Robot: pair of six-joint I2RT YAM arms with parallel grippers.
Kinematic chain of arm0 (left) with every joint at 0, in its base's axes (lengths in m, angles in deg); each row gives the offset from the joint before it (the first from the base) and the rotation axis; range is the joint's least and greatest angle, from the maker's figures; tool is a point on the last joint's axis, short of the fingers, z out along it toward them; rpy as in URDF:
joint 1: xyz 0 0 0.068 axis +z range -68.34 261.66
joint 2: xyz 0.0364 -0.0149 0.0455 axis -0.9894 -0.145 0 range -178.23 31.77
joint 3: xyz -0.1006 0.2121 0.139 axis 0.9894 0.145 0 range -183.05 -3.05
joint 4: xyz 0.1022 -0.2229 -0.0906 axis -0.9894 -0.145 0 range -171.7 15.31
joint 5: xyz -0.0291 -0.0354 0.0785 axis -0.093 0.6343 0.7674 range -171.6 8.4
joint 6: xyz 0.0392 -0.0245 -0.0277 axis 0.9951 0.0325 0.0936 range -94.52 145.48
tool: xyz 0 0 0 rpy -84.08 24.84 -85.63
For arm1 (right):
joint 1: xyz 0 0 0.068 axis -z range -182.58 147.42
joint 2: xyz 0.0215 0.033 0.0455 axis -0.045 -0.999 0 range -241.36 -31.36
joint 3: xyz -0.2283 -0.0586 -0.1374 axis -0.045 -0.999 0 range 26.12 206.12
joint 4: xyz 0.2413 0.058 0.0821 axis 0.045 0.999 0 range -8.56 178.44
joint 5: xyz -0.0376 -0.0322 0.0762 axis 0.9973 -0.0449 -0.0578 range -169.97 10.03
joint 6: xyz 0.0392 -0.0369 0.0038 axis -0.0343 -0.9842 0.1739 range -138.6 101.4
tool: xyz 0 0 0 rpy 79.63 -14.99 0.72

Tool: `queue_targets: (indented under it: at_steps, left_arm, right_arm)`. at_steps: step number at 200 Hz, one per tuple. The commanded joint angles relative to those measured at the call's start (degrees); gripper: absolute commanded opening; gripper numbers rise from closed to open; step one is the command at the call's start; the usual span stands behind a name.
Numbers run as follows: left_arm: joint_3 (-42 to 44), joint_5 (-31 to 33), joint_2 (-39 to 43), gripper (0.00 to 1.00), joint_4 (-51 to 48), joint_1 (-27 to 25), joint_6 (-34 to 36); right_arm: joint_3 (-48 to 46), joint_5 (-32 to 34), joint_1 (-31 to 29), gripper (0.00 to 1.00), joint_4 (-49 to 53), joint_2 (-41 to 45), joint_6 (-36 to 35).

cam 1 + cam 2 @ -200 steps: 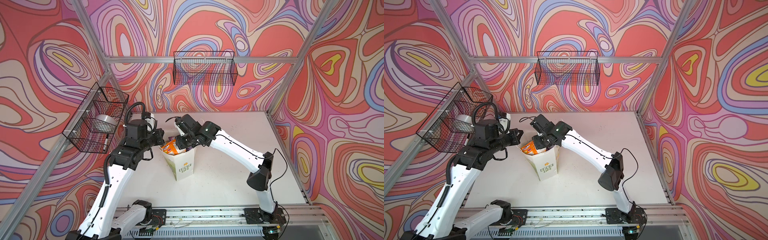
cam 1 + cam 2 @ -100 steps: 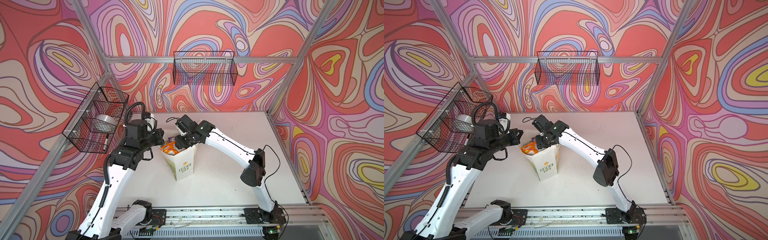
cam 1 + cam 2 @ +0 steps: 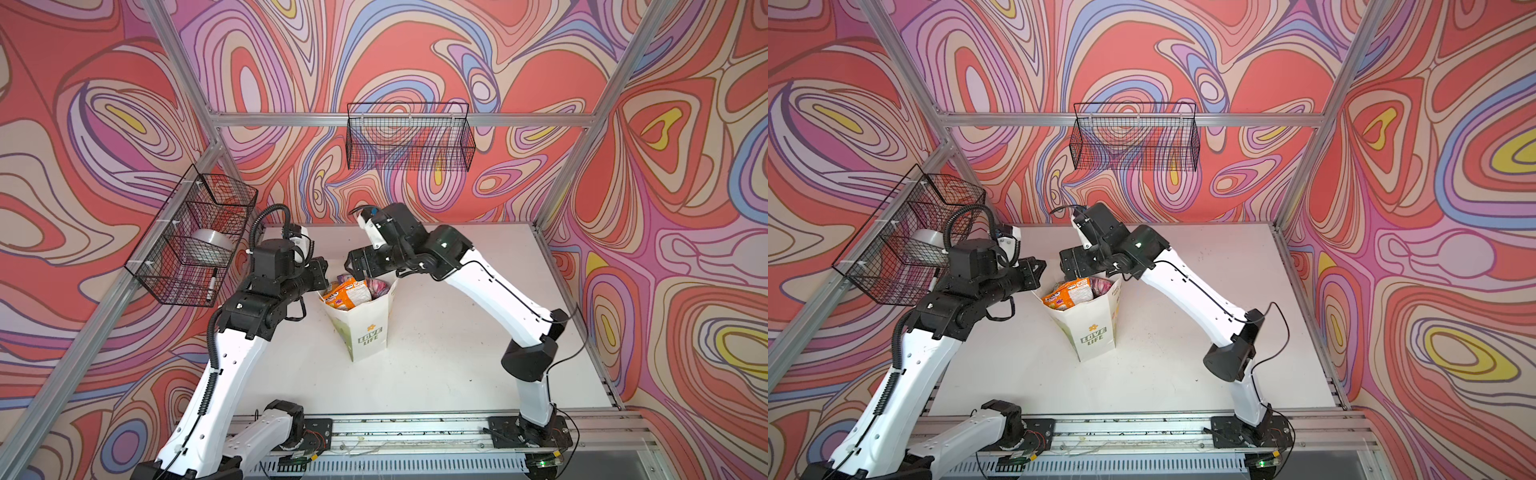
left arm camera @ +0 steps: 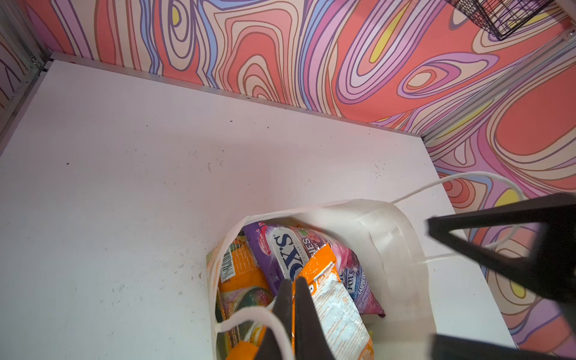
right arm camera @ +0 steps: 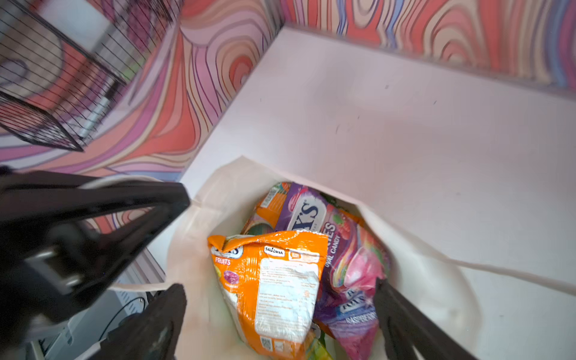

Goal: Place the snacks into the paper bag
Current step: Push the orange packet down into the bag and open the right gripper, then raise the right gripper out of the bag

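in both top views the paper bag (image 3: 368, 332) (image 3: 1094, 332) was seen upright near the middle of the tabletop (image 3: 449, 374), filled to its mouth with snacks (image 3: 347, 293). the right gripper (image 3: 354, 266) was held just above that mouth.

in the left wrist view the left gripper (image 4: 293, 299) was found closed, apparently pinched on the bag's rim.

in the right wrist view the right gripper (image 5: 279, 286) was spread wide and empty over an orange pouch (image 5: 280, 265).

the bag could be tipped, or its rim torn, if the pinched edge were dragged. the high-lying orange pouch could be snagged out by a lifted finger.

Robot lab cell, aluminium frame (image 3: 291, 120), swirl-printed walls (image 3: 685, 166), arms (image 3: 232, 365) bolted to rail (image 3: 415, 428)
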Motion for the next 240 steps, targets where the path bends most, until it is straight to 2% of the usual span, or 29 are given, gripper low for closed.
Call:
queue_targets:
  at_steps: [1,25,57,84,105,123,138,152,163,170,188,218,240]
  left_arm:
    - [-0.3,0.4,0.5,0.06,0.9,0.4,-0.1]
    - [-0.3,0.3,0.5,0.06,0.9,0.4,-0.2]
    - [-0.3,0.4,0.9,0.06,1.0,0.4,0.0]
    - [-0.3,0.5,0.6,0.06,1.0,0.4,-0.1]
    - [-0.3,0.4,0.6,0.06,0.9,0.4,-0.1]
    - [-0.3,0.7,0.9,0.06,0.9,0.4,0.0]
    - [-0.3,1.2,1.1,0.06,0.9,0.4,0.2]
    - [-0.2,1.6,1.3,0.06,1.0,0.5,0.3]
    - [-0.3,2.0,1.2,0.06,1.0,0.4,0.4]
    - [-0.3,2.1,1.0,0.06,1.0,0.4,0.4]
    - [-2.2,-0.4,-0.9,0.06,0.5,0.4,-1.7]
    - [-13.4,-9.7,-7.2,0.03,2.4,-1.2,-10.6]
    - [-28.9,-4.0,-15.0,0.03,-0.9,-10.3,-7.0]
  right_arm:
    - [1.3,9.9,0.5,0.98,1.4,5.3,-2.1]
    - [-2.2,12.6,4.2,0.98,1.5,9.5,-1.5]
    - [-14.5,4.6,10.7,0.98,-4.6,15.3,1.7]
    - [-19.3,-1.5,11.0,0.98,-7.7,14.3,3.2]
    - [-21.4,-3.7,11.0,0.96,-10.0,12.3,4.1]
    - [-21.6,-3.5,11.3,0.86,-10.3,9.9,5.0]
    - [-21.8,-2.0,11.9,0.72,-10.7,8.6,6.1]
    - [-21.9,-3.3,12.0,0.42,-11.6,7.9,5.9]
    - [-21.1,-5.0,12.0,0.13,-11.9,7.1,5.8]
    - [-20.0,-6.1,12.0,0.0,-11.6,6.6,5.4]
    - [-16.8,-7.3,12.0,0.0,-10.5,5.9,4.1]
    - [-13.8,-7.2,13.9,0.0,-10.7,8.5,3.5]
    - [-11.3,-9.2,16.2,0.0,-10.5,9.7,3.8]
